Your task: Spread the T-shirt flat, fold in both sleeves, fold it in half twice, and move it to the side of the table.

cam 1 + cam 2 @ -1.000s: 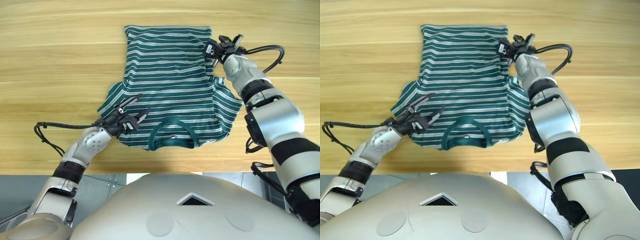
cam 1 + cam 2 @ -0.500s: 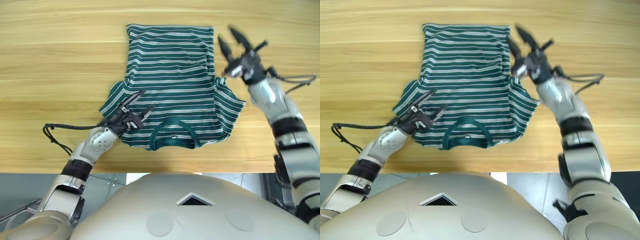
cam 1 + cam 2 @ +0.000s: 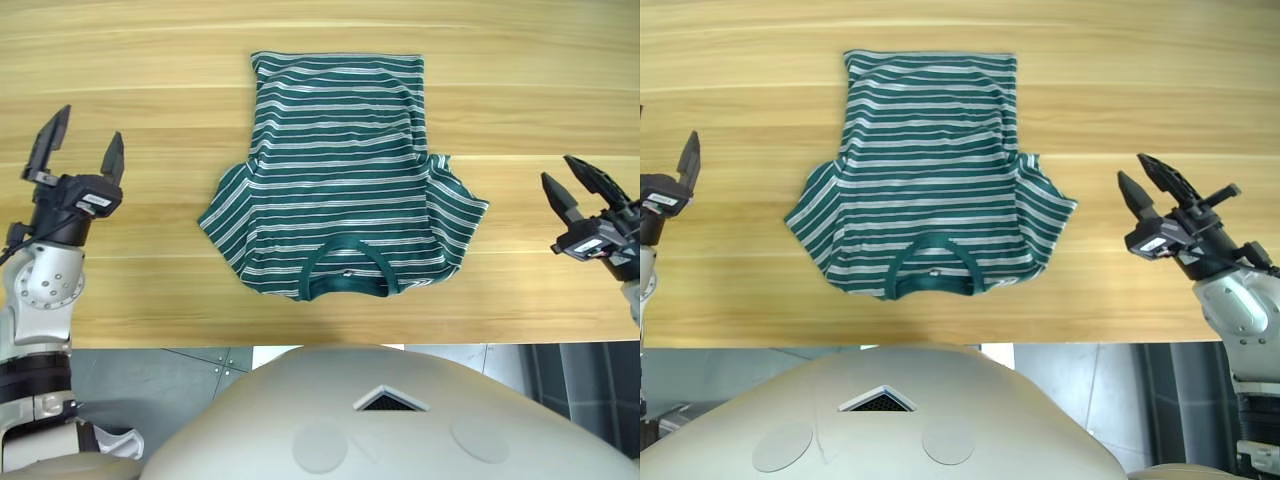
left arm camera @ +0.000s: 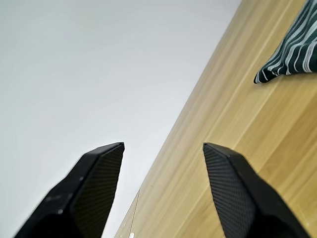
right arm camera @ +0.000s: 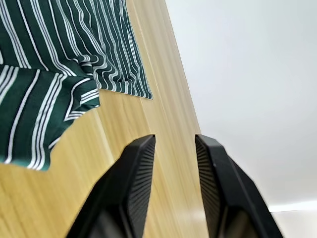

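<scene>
Light wood table point(image 3: 120, 70) holds T-shirt point(image 3: 340, 190); grey floor point(image 3: 205, 358).

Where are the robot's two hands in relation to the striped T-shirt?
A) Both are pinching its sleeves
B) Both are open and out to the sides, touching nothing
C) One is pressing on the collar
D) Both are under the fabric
B: the left hand and the right hand are open, one on either side of the T-shirt, which lies untouched on the table.
</scene>
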Action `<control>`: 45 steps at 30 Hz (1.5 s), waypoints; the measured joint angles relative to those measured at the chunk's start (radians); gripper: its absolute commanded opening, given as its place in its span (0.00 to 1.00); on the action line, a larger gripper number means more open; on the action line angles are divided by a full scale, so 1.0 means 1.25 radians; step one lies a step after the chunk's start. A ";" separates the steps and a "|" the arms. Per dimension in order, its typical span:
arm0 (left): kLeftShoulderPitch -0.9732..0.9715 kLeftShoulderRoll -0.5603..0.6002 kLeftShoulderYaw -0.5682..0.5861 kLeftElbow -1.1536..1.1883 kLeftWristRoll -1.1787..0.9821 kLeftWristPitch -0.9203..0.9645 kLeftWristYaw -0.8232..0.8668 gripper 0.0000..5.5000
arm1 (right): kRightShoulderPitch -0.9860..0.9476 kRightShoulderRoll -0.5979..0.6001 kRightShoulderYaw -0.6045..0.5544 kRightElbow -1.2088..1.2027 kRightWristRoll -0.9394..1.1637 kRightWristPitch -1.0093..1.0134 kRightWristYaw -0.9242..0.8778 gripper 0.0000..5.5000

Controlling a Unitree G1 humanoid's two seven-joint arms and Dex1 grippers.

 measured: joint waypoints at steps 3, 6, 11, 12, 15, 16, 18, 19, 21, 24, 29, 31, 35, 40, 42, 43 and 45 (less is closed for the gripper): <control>-0.032 -0.002 -0.085 0.031 0.091 0.070 -0.048 0.54 | 0.014 0.048 0.070 0.015 -0.049 0.031 0.035 0.27; 0.053 0.037 -0.095 -0.021 0.174 0.146 -0.088 0.54 | -0.080 0.068 0.118 0.063 -0.061 0.033 0.045 0.27; 0.185 0.046 -0.084 -0.152 0.222 0.238 -0.126 0.54 | -0.225 0.065 0.157 0.144 -0.067 0.012 0.068 0.27; 0.199 0.046 -0.081 -0.175 0.222 0.242 -0.135 0.54 | -0.229 0.065 0.158 0.157 -0.067 0.009 0.068 0.27; 0.248 0.058 -0.072 -0.228 0.220 0.251 -0.166 0.54 | -0.241 0.062 0.165 0.189 -0.070 -0.003 0.076 0.27; 0.266 0.066 -0.071 -0.241 0.219 0.245 -0.176 0.54 | -0.251 0.059 0.166 0.197 -0.070 -0.005 0.081 0.27; 0.274 0.072 -0.103 -0.281 0.180 0.203 -0.212 0.54 | -0.281 0.056 0.179 0.205 -0.073 -0.020 0.088 0.27; 0.273 0.070 -0.134 -0.303 0.161 0.180 -0.229 0.54 | -0.294 0.056 0.184 0.206 -0.077 -0.024 0.090 0.27; 0.249 0.064 -0.165 -0.297 0.151 0.165 -0.242 0.54 | -0.297 0.051 0.184 0.203 -0.074 -0.043 0.094 0.27; 0.211 0.054 -0.195 -0.270 0.139 0.158 -0.244 0.54 | -0.283 0.044 0.179 0.200 -0.059 -0.054 0.103 0.27; 0.122 0.034 -0.244 -0.205 0.143 0.153 -0.231 0.54 | -0.281 0.031 0.166 0.197 -0.054 -0.065 0.104 0.27; 0.095 0.034 -0.246 -0.175 0.158 0.160 -0.212 0.54 | -0.279 0.027 0.157 0.196 -0.049 -0.067 0.104 0.27; 0.056 0.036 -0.250 -0.127 0.174 0.176 -0.183 0.54 | -0.272 0.026 0.156 0.195 -0.049 -0.069 0.104 0.27; 0.036 0.039 -0.266 -0.105 0.175 0.177 -0.168 0.44 | -0.263 0.026 0.156 0.194 -0.049 -0.072 0.104 0.27; 0.030 0.039 -0.277 -0.098 0.175 0.176 -0.168 0.39 | -0.260 0.026 0.156 0.191 -0.049 -0.073 0.104 0.27; 0.027 0.039 -0.283 -0.097 0.174 0.174 -0.168 0.35 | -0.259 0.026 0.156 0.188 -0.048 -0.073 0.104 0.27; 0.023 0.039 -0.298 -0.097 0.173 0.170 -0.168 0.30 | -0.259 0.026 0.155 0.185 -0.048 -0.073 0.104 0.27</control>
